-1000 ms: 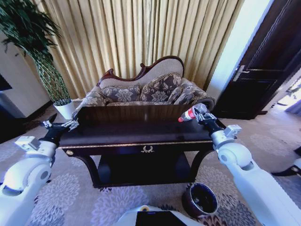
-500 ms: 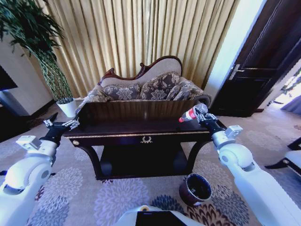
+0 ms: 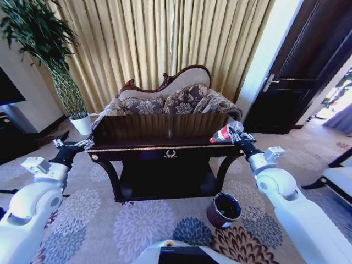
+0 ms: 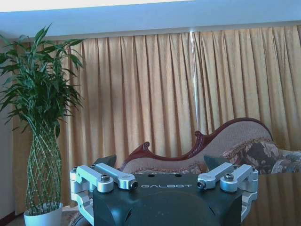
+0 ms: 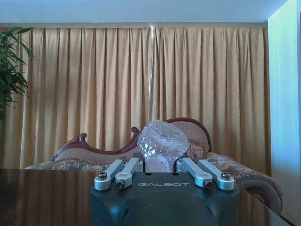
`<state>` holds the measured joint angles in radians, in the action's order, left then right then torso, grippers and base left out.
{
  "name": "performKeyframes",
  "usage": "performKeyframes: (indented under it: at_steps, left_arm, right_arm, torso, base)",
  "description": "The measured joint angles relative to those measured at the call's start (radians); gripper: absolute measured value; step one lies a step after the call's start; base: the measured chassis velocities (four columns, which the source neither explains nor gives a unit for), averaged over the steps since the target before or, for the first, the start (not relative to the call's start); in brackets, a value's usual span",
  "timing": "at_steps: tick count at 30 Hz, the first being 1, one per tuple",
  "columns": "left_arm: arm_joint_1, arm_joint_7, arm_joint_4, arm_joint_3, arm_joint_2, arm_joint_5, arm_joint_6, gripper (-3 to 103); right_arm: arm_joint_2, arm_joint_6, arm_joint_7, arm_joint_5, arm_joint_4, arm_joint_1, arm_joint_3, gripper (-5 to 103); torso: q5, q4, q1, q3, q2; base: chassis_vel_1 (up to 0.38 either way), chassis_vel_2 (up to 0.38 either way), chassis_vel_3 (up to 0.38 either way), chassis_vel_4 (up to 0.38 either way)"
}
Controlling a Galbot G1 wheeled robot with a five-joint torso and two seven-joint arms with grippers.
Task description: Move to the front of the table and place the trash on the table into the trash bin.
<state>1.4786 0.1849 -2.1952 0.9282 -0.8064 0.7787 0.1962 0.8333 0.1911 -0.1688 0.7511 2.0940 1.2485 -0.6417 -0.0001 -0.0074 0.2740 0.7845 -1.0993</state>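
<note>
The dark glossy table with gold trim stands ahead of me, in front of a sofa. My right gripper hovers over the table's right end, shut on a clear plastic bottle with a red cap. In the right wrist view the bottle's clear base sits between the closed fingers of my right gripper. The round maroon trash bin stands on the carpet below the table's right front leg. My left gripper is open and holds nothing, just off the table's left end; the left wrist view shows this gripper too.
An ornate sofa and gold curtains lie behind the table. A potted bamboo stands at the back left, next to a dark TV stand. A dark door is at the right. Patterned carpet lies open in front.
The whole head view has shifted: the table now looks smaller and farther off, and the bin shows more fully. Both arms hold their poses, with the bottle still gripped.
</note>
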Motion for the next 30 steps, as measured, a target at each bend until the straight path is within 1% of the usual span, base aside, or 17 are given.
performKeyframes:
  at_steps: [6, 9, 10, 14, 17, 18, 20, 21, 23, 25, 26, 29, 30]
  left_arm:
    - [-0.017, 0.001, 0.002, -0.015, -0.004, -0.005, 0.0, 100]
    - [-0.017, 0.001, 0.002, -0.019, -0.008, -0.014, -0.001, 100]
    - [-0.016, 0.001, 0.001, -0.022, -0.012, -0.018, -0.002, 100]
    - [-0.02, 0.001, 0.002, -0.024, -0.017, -0.021, -0.003, 100]
    - [-0.031, 0.0, 0.006, -0.024, -0.02, -0.021, -0.004, 100]
    - [-0.031, 0.0, 0.006, -0.024, -0.02, -0.021, -0.004, 100]
    - [-0.035, -0.001, 0.007, -0.024, -0.022, -0.021, -0.004, 100]
    - [-0.036, -0.001, 0.011, -0.024, -0.026, -0.024, -0.004, 100]
    - [-0.037, -0.001, 0.013, -0.024, -0.028, -0.028, -0.004, 100]
    - [-0.035, -0.001, 0.016, -0.023, -0.037, -0.033, -0.005, 100]
    - [-0.035, -0.001, 0.016, -0.023, -0.037, -0.033, -0.005, 100]
    - [-0.019, -0.001, 0.002, -0.015, -0.045, -0.035, -0.005, 100]
    - [-0.019, -0.001, 0.002, -0.015, -0.045, -0.035, -0.005, 100]
  right_arm:
    - [0.007, -0.005, 0.004, -0.016, -0.007, 0.006, 0.003, 26]
    - [0.021, -0.005, 0.02, -0.044, -0.02, 0.023, -0.003, 26]
    - [0.029, -0.005, 0.031, -0.072, -0.035, 0.04, -0.015, 26]
    - [0.039, -0.002, 0.064, -0.121, -0.073, 0.089, -0.043, 26]
    - [0.067, -0.032, 0.111, -0.197, -0.148, 0.139, -0.073, 26]
    - [0.067, -0.032, 0.111, -0.197, -0.148, 0.139, -0.073, 26]
    - [0.086, -0.06, 0.129, -0.227, -0.195, 0.16, -0.075, 26]
    - [0.106, -0.074, 0.136, -0.243, -0.241, 0.17, -0.065, 26]
    - [0.118, -0.08, 0.137, -0.253, -0.268, 0.17, -0.055, 26]
    - [0.159, -0.089, 0.138, -0.283, -0.362, 0.14, -0.016, 26]
    - [0.159, -0.089, 0.138, -0.283, -0.362, 0.14, -0.016, 26]
    - [0.203, -0.108, 0.135, -0.324, -0.498, 0.066, 0.038, 26]
    - [0.203, -0.108, 0.135, -0.324, -0.498, 0.066, 0.038, 26]
  torso:
    - [-0.0001, 0.0, 0.0, 0.0, 0.0]
    - [0.0, 0.0, 0.0, 0.0, 0.0]
    - [-0.0001, 0.0001, 0.0, 0.0, 0.0]
    - [-0.0001, 0.0001, 0.0, 0.0, 0.0]
    - [-0.0001, -0.0001, 0.0, 0.0, 0.0]
    - [-0.0001, -0.0001, 0.0, 0.0, 0.0]
    - [0.0001, -0.0002, 0.0, 0.0, 0.0]
    - [-0.0001, -0.0002, 0.0, 0.0, 0.0]
    - [-0.0001, -0.0002, 0.0, 0.0, 0.0]
    - [-0.0001, -0.0002, 0.0, 0.0, 0.0]
    - [-0.0001, -0.0002, 0.0, 0.0, 0.0]
    - [-0.0002, 0.0005, 0.0, 0.0, 0.0]
    - [-0.0002, 0.0005, 0.0, 0.0, 0.0]
  base:
    - [0.113, -0.118, -0.113, 0.116]
    - [0.024, -0.017, -0.008, 0.0]
    - [0.0, 0.0, 0.0, 0.0]
    - [0.0, 0.0, 0.0, 0.0]
    - [0.0, 0.0, 0.0, 0.0]
    - [0.0, 0.0, 0.0, 0.0]
    - [0.0, 0.0, 0.0, 0.0]
    - [0.0, 0.0, 0.0, 0.0]
    - [0.0, 0.0, 0.0, 0.0]
    - [0.0, 0.0, 0.0, 0.0]
    - [0.0, 0.0, 0.0, 0.0]
    - [0.0, 0.0, 0.0, 0.0]
    - [0.0, 0.0, 0.0, 0.0]
